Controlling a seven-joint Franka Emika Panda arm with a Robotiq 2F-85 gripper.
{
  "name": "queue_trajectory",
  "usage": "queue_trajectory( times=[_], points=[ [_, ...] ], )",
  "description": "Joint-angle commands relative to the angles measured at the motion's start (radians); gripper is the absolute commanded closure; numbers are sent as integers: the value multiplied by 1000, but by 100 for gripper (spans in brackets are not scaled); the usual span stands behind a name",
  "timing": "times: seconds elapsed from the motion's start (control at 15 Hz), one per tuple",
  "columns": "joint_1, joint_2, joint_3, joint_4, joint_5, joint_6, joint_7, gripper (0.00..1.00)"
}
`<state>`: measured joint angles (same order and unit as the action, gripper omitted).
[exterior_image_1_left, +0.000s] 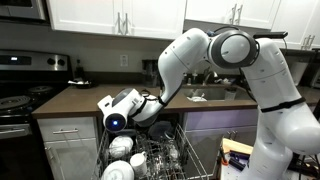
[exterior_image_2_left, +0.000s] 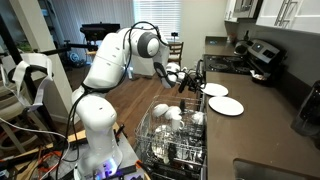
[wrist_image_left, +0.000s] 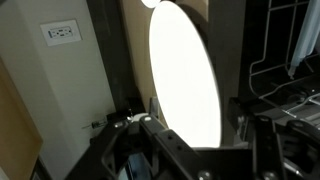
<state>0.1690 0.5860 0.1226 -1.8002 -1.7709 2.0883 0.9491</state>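
Note:
A white plate (wrist_image_left: 185, 70) lies flat on the counter and fills the middle of the wrist view. My gripper (wrist_image_left: 195, 125) is open around its lower rim, with one finger (wrist_image_left: 140, 130) at the plate's left side. A dark gap shows between the plate and the other finger (wrist_image_left: 250, 115). In both exterior views the gripper (exterior_image_1_left: 158, 127) (exterior_image_2_left: 190, 78) reaches sideways to the counter's edge, by the far end of the pulled-out dishwasher rack (exterior_image_1_left: 188, 152) (exterior_image_2_left: 150, 125). The plate itself shows clearly in the second.
The rack holds several white bowls (exterior_image_1_left: 120, 147) and cups (exterior_image_2_left: 165, 112). Two white plates (exterior_image_2_left: 225, 105) lie on the brown counter (exterior_image_1_left: 70, 100) beside it. A stove (exterior_image_1_left: 20, 95) stands at one end. Rack wires (wrist_image_left: 290, 60) run close to the plate.

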Motion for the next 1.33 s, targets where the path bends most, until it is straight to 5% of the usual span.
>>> queue_trajectory(
  times=[0.0, 0.73, 1.27],
  points=[
    [-29, -26, 20, -1, 37, 58, -64, 26],
    [-13, -65, 19, -28, 17, 104, -44, 4],
    [-13, -120, 43, -73, 7, 155, -41, 0]
  ],
)
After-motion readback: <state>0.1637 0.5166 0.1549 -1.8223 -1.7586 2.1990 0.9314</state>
